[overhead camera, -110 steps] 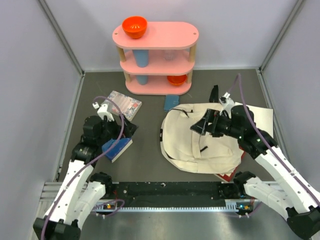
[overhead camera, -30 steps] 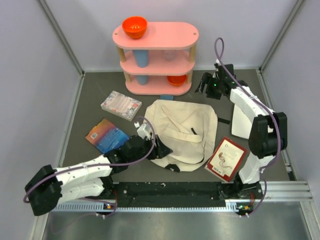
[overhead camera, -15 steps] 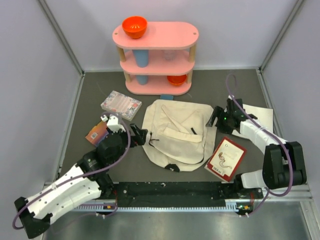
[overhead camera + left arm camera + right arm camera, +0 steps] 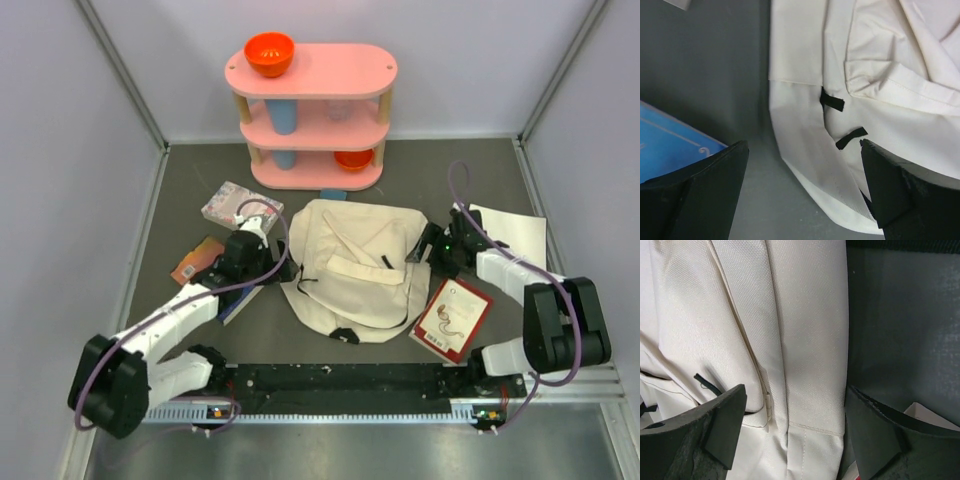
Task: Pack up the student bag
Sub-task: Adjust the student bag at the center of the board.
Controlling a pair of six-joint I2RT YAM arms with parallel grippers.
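Left gripper, jaws spread wide and empty, hangs over the bag's left edge, with a blue book just to its left. Right gripper, also spread and empty, is over the bag's right edge. The bag lies flat, centre, just nearer than the pink shelf.

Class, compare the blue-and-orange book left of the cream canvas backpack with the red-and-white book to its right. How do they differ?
The blue-and-orange book is partly covered by the left arm; the red-and-white book lies uncovered. The blue-and-orange book sits farther from the arm bases than the red-and-white book. Both lie flat on the dark table, outside the cream canvas backpack.
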